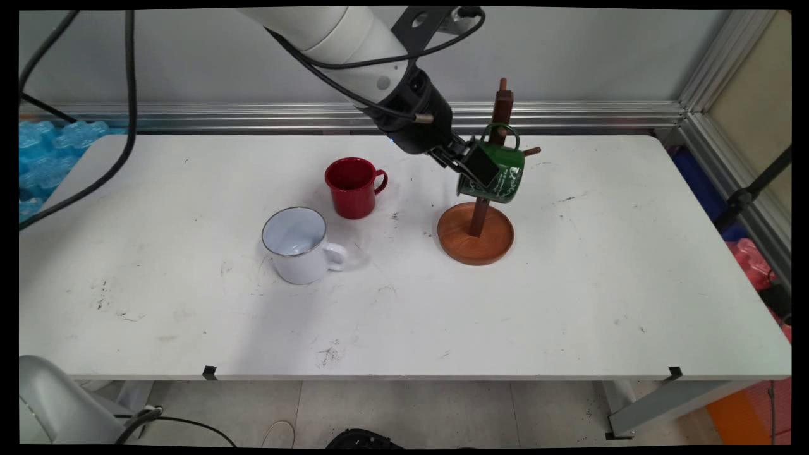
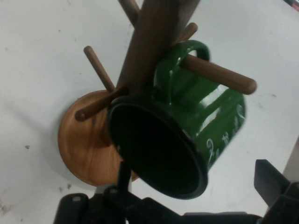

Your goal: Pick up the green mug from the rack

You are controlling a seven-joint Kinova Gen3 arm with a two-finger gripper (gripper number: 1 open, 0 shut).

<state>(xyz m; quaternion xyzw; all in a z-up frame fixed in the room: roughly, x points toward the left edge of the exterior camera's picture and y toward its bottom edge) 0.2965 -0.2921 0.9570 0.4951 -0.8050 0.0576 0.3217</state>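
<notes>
White enamel mug (image 1: 297,245) with dark rim, upright, well left of wooden mug tree (image 1: 477,229). Red mug (image 1: 351,187) upright, left of tree, handle toward it. Gripper (image 1: 475,169) at green mug (image 1: 493,172), jaws parted either side of its rim (both fingers outside). Green mug (image 2: 187,135) glossy, dark inside, pale lettering on side, tilted, handle hooked over tree peg (image 2: 219,74). Tree (image 2: 93,140): round base, upright post, several pegs.
</notes>
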